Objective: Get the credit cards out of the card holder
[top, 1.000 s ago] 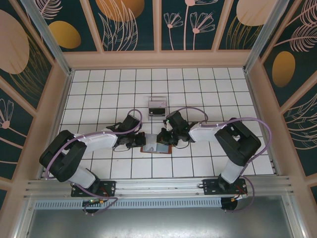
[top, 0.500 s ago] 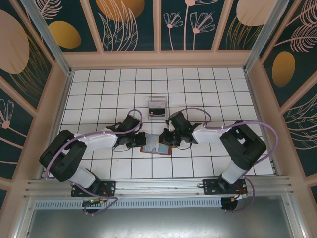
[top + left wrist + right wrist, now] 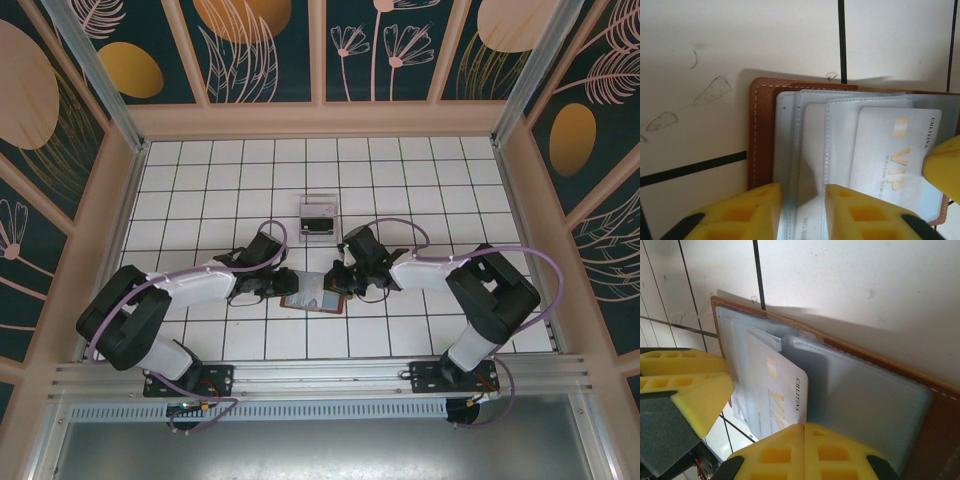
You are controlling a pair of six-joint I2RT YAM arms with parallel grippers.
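Right gripper (image 3: 803, 431): fingers together, apparently pinching the exposed edge of credit card (image 3: 772, 395). Card looks light, stiff and slick, partly seated in card holder (image 3: 875, 390) just ahead. Left gripper (image 3: 804, 195): slightly apart over the holder's opposite edge.

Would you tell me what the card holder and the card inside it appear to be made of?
The card holder: likely grained leather or imitation, matte brown, white edge stitching. The card: probably glossy plastic, silver with gold VIP print.
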